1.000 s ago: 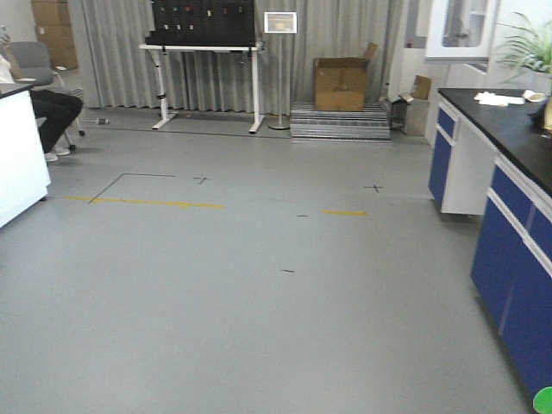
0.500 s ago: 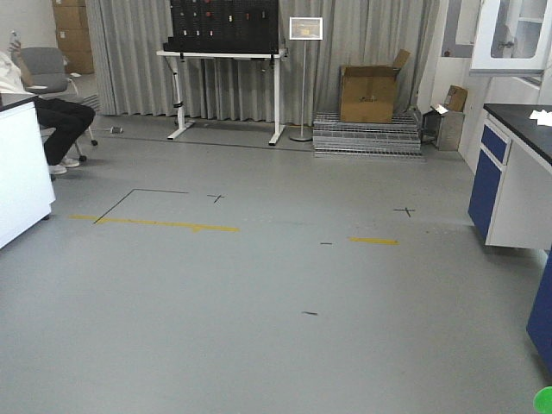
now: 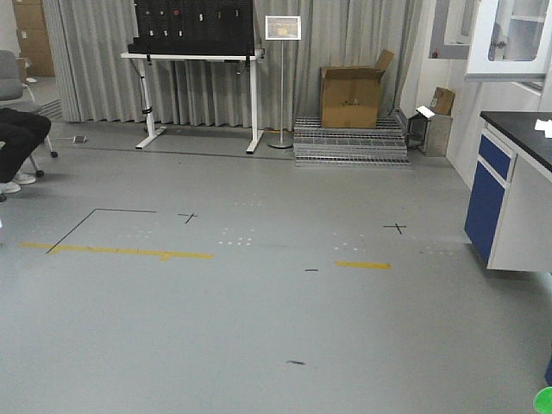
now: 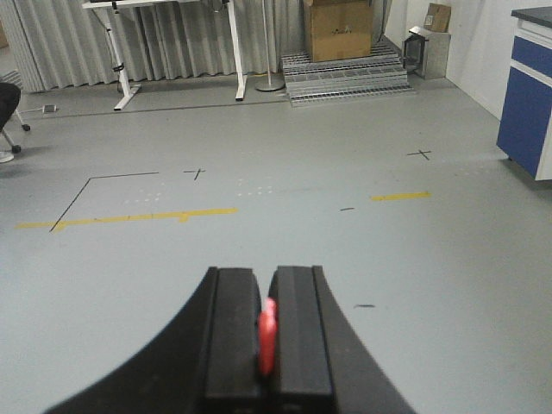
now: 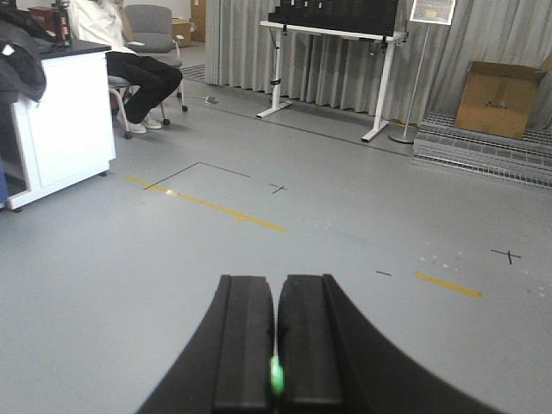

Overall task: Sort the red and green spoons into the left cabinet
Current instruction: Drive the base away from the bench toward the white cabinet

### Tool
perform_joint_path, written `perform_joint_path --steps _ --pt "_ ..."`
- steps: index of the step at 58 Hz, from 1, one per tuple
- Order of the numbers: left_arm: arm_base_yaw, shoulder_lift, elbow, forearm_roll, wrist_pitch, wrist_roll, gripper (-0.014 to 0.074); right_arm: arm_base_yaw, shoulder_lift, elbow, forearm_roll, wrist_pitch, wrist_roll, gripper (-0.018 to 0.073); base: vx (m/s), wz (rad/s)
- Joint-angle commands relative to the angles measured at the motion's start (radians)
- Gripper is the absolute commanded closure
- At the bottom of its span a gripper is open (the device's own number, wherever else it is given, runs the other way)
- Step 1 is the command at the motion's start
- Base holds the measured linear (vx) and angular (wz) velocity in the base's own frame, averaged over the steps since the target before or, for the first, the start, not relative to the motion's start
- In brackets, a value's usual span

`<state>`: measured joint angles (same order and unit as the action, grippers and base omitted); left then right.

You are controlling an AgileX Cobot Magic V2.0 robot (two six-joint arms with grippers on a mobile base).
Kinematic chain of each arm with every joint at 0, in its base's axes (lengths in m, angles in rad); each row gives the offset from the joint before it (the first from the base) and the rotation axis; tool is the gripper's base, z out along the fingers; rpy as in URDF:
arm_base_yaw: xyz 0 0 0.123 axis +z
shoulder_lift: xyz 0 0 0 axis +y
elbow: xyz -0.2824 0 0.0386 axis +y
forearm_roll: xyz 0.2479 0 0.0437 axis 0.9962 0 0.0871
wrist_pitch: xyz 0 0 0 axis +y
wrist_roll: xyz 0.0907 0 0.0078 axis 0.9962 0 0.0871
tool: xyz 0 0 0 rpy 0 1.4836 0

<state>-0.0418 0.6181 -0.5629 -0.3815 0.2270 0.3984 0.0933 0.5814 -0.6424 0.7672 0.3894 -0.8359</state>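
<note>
Left wrist view showed the left gripper [image 4: 266,293] clamping the red spoon [image 4: 267,341]; right wrist view, the right gripper [image 5: 276,297] clamping the green spoon [image 5: 276,376].

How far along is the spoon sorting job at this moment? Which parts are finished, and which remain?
Done: both spoons look picked up. In hand: the left gripper has its jaws shut on the red spoon, and the right gripper has its jaws shut on the green spoon; only a small bit of each shows. Left: placing them. The right wrist view shows the left cabinet, across open grey floor, so the robot probably must drive there first.
</note>
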Motion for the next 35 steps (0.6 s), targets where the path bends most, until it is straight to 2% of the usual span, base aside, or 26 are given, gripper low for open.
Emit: perform_joint_path --steps 1,35 --pt "-0.007 0.0 -0.028 -0.016 -0.079 -0.002 0.06 -0.006 0.002 -0.026 0.02 -0.059 -0.001 0.0564 0.61 -0.06" --pt "-0.007 0.0 -0.028 -0.016 -0.079 -0.002 0.06 -0.006 0.002 -0.026 0.02 -0.059 -0.001 0.0564 0.64 0.01"
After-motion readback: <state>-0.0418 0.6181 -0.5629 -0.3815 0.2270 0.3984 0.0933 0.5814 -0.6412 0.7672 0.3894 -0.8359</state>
